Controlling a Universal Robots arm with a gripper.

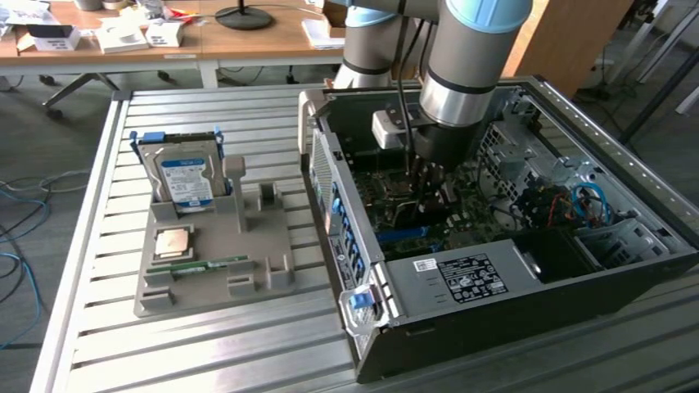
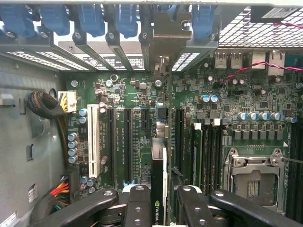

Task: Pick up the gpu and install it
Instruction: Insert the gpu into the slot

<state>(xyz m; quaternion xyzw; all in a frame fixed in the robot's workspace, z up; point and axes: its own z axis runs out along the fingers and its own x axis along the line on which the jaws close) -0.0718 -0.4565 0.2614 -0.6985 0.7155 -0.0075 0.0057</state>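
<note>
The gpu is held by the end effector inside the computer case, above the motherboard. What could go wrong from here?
1. The gpu, gripped edge-on by the end effector, stands among several parallel black slots; a small offset could press it beside its own slot.
2. Its metal bracket lies close between the blue latches and might catch there.

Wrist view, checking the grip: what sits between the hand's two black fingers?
The gpu, edge-on, clamped between the fingers of the hand, as the wrist view shows.
</note>
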